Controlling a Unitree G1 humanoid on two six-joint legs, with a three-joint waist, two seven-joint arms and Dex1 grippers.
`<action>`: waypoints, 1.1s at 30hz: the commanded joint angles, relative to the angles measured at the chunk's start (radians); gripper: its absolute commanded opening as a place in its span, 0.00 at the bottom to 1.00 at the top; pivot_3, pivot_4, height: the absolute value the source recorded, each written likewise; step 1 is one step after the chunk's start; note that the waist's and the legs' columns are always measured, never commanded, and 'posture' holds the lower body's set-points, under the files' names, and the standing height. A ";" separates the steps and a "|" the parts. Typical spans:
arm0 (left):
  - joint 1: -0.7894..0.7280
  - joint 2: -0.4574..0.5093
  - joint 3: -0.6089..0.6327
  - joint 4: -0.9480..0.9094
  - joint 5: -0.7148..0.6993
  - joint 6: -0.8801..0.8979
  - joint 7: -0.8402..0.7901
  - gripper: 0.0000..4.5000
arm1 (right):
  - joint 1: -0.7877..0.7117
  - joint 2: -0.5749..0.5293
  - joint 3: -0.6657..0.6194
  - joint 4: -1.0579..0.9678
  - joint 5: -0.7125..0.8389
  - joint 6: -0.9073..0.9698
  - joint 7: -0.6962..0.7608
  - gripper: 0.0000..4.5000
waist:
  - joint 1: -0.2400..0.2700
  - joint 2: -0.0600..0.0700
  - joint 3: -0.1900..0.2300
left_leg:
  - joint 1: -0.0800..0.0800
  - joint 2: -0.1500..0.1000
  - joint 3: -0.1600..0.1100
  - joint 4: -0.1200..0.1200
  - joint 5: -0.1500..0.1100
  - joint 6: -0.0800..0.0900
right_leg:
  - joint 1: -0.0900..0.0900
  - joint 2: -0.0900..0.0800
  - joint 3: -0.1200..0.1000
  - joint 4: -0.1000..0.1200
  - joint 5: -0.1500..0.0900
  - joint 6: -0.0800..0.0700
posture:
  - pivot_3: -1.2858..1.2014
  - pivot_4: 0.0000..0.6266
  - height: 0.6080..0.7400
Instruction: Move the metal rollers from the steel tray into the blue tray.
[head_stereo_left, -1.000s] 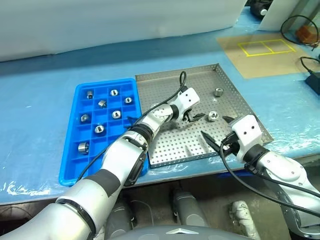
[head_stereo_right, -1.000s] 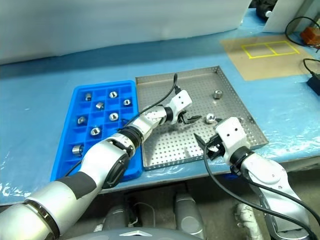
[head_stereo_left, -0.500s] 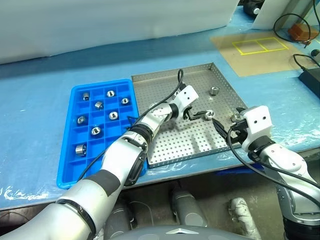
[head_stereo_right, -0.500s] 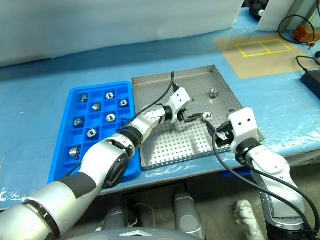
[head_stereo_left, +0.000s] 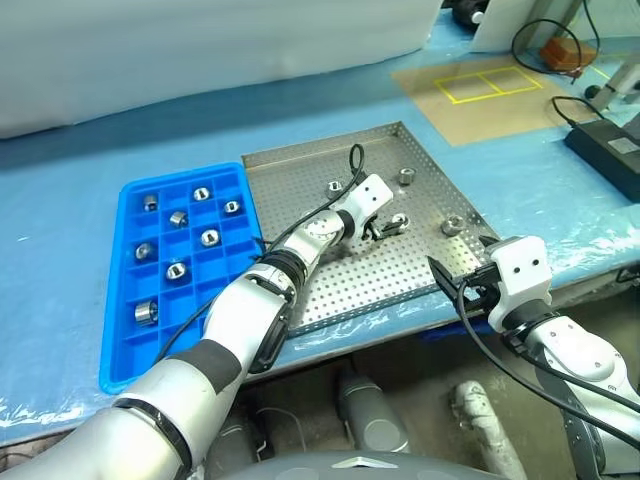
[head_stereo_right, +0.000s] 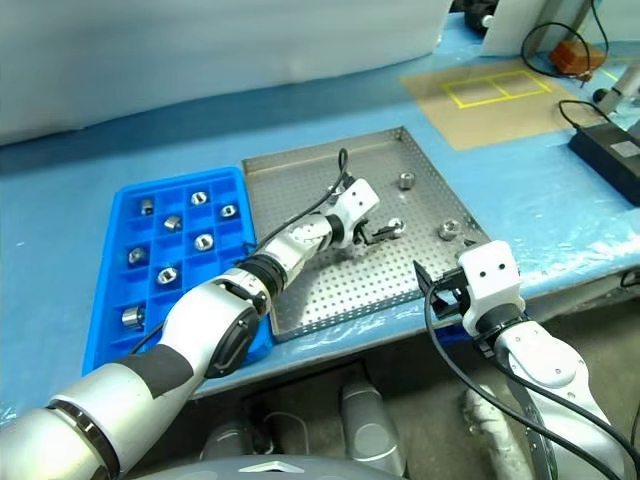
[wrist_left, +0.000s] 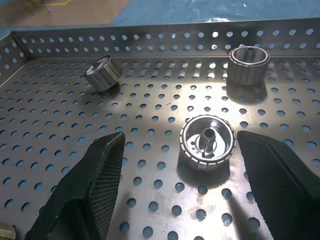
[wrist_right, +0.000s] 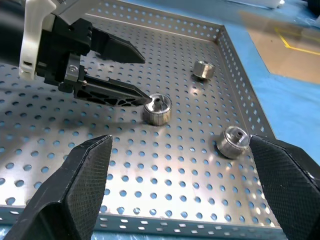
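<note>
The steel tray (head_stereo_left: 320, 151) lies mid-table with three loose metal rollers (head_stereo_left: 334, 186) (head_stereo_left: 406, 176) (head_stereo_left: 451, 225) on its perforated floor. A further roller (wrist_left: 207, 142) stands upright between the tips of my open left gripper (head_stereo_left: 386, 228), nearer one finger (wrist_left: 280, 175) than the other. My right gripper (head_stereo_left: 458, 272) hangs open and holds nothing over the tray's near right corner, facing that roller (wrist_right: 157, 109) and the left gripper (wrist_right: 145, 80). The blue tray (head_stereo_left: 118, 300) sits against the steel tray's left side, with several rollers (head_stereo_left: 209, 237) in its compartments.
A tan sheet with yellow marked rectangles (head_stereo_left: 480, 85) lies at the back right. A black box with cables (head_stereo_left: 610, 145) sits at the far right. The table carries a blue cover (head_stereo_left: 60, 200), and its front edge runs just below both trays. A white sheet (head_stereo_left: 200, 50) stands behind.
The camera has swung to the right. My left gripper has moved toward the roller, which now sits between its tips. My right gripper has drawn back a little to the tray's near corner.
</note>
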 joint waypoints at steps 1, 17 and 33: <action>-0.001 -0.193 -0.006 -0.009 0.004 -0.001 0.015 0.84 | 0.007 0.007 -0.022 -0.061 -0.004 -0.004 -0.016 1.00 | -0.015 0.000 0.000 | 0.000 -0.001 0.000 0.000 0.000 0.000 | 0.000 -0.001 0.000 0.000 0.000 0.002 | 0.17 0.24 1.00; 0.032 -0.219 -0.071 0.010 0.079 0.077 0.138 0.84 | 0.120 0.038 -0.041 -0.146 -0.024 0.027 -0.057 1.00 | -0.109 0.000 0.000 | -0.003 -0.011 -0.001 0.000 -0.007 0.010 | 0.007 -0.013 -0.005 -0.011 -0.001 0.022 | 0.14 0.24 1.00; 0.053 -0.170 -0.095 0.013 0.104 0.100 0.134 0.39 | 0.099 0.041 -0.026 -0.129 -0.035 0.020 -0.062 1.00 | -0.163 0.000 0.000 | -0.002 -0.024 -0.005 0.000 -0.014 0.022 | 0.022 -0.027 -0.013 -0.029 0.001 0.026 | 0.15 0.24 1.00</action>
